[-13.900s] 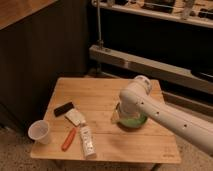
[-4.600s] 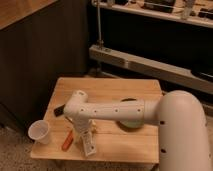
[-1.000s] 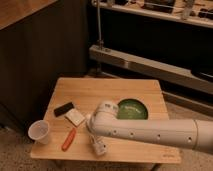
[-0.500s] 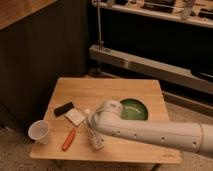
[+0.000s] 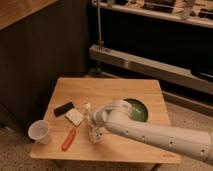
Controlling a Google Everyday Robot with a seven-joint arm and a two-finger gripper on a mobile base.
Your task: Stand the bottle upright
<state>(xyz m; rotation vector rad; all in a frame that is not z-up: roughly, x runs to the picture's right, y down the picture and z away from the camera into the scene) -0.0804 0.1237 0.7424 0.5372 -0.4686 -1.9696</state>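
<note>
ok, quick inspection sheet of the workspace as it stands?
Surface: wooden table, level.
Job's things: bottle, about halfway upright, steeply tilted, front-left of the table.
Clutter: white cup at the left edge; orange pen-like tool; small black block; pale square pad; green bowl, partly behind the arm.
Grippers: gripper shut on the bottle, low over the table right of the orange tool.
Cables: nothing seen.
Surroundings: metal rack behind; dark panel on the left.
</note>
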